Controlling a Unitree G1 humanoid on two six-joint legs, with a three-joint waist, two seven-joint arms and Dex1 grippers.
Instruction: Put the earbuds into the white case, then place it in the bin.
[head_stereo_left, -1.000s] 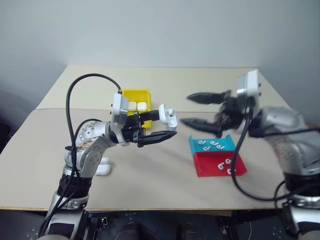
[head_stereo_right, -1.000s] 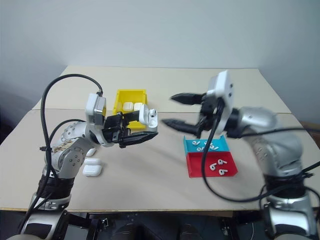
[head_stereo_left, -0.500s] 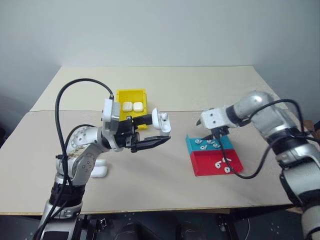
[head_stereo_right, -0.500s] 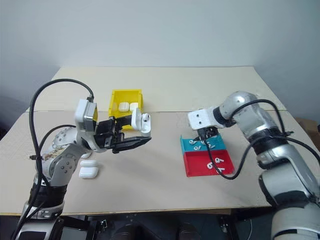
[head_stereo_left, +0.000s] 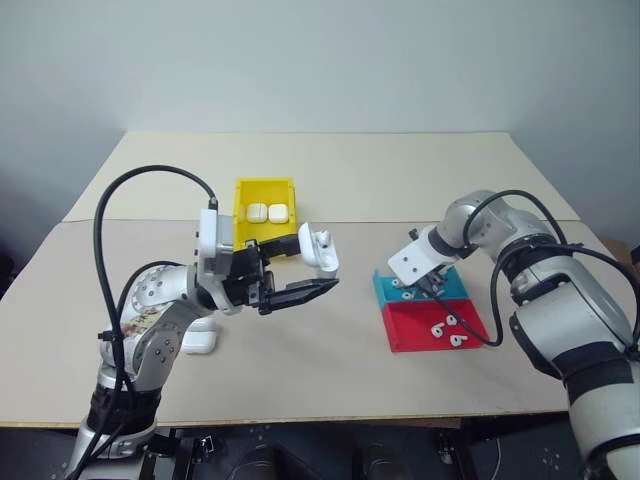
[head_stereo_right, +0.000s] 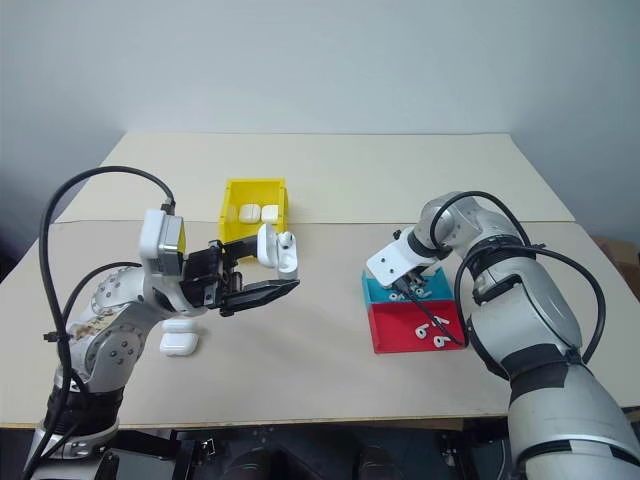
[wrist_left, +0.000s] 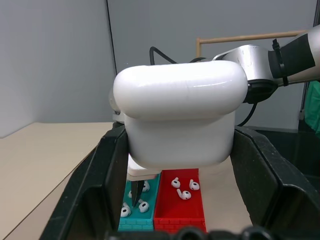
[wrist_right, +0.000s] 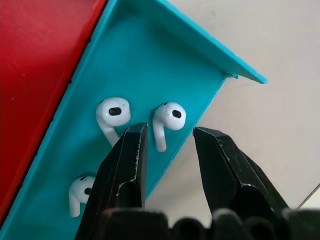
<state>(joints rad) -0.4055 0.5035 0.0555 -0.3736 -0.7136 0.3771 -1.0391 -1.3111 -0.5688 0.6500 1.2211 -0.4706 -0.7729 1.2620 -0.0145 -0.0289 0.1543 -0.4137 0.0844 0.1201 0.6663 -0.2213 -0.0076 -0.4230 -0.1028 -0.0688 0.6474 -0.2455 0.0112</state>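
My left gripper (head_stereo_left: 316, 268) is shut on the white case (head_stereo_left: 318, 250) and holds it above the table with its lid flipped open. In the left wrist view the case (wrist_left: 180, 120) sits between both black fingers. My right gripper (head_stereo_left: 432, 287) points down into the teal tray (head_stereo_left: 385, 283). Its jaws stand apart on either side of one earbud's (wrist_right: 169, 116) stem, and two more earbuds (wrist_right: 112, 112) lie beside it. The yellow bin (head_stereo_left: 240, 212) stands at the back, behind the left hand, with two white cases inside.
A red tray (head_stereo_left: 410, 335) with three earbuds adjoins the teal tray on the near side. Two spare white cases (head_stereo_right: 180, 343) lie on the table beside my left arm. The table's seam runs across behind the trays.
My right arm swung down from mid-air into the teal tray, and its jaws narrowed around an earbud. The left hand kept the case nearly still. The camera shifted a little.
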